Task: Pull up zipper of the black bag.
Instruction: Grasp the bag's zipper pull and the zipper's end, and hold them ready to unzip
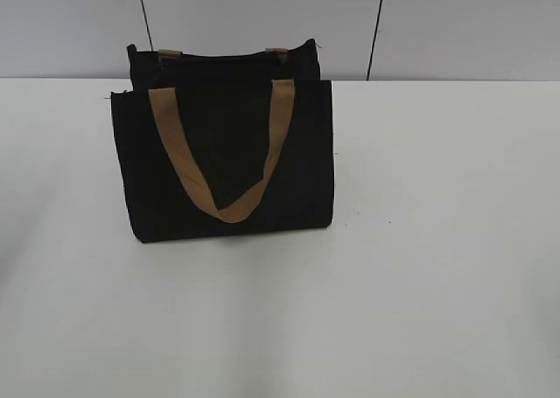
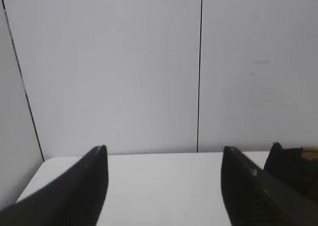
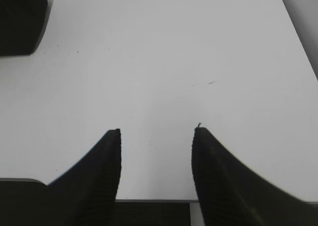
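Meanwhile, the left gripper (image 2: 164, 151) hangs spread wide over the white table (image 1: 437, 240), holding nothing. Upright left of the table's centre stands the black bag (image 1: 223, 162), one tan strap (image 1: 227, 175) drooping down its front, the zipper along its top edge too dark to make out. Well apart on the right, the right gripper (image 3: 156, 131) is likewise spread and bare.

Each gripper, the left gripper (image 2: 164, 154) and the right gripper (image 3: 157, 131), has two black fingers (image 2: 92, 186) that are thick below, pointed on top, and a little bumpy.
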Controlling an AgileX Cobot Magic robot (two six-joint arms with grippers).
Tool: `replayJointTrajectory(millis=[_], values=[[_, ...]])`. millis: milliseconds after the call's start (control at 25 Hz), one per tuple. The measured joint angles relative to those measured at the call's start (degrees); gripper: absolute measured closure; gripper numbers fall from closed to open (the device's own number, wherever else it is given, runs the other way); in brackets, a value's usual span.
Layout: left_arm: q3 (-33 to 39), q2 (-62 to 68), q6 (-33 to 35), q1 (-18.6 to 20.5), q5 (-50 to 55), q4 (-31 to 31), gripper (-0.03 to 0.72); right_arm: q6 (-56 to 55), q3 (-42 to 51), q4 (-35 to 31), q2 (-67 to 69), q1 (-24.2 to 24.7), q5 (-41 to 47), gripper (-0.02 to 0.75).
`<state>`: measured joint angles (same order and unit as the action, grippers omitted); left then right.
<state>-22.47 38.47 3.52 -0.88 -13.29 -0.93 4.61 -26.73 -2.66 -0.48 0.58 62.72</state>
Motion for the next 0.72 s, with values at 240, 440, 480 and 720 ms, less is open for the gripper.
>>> replayJointTrajectory(millis=[240,440,480,720], values=[[0.3,16.1,0.0,0.0,-9.8,0.3,0.166,0.0,0.0,0.0,0.0,0.0,0.0,0.381],[0.3,27.0,-2.6,0.0,-18.4,7.6,0.172,0.0,0.0,0.0,0.0,0.0,0.0,0.381],[0.3,29.1,-4.7,0.0,-20.1,10.4,0.173,0.0,0.0,0.0,0.0,0.0,0.0,0.381],[0.4,45.7,-16.5,2.0,-36.5,28.0,0.174,0.0,0.0,0.0,0.0,0.0,0.0,0.381]])
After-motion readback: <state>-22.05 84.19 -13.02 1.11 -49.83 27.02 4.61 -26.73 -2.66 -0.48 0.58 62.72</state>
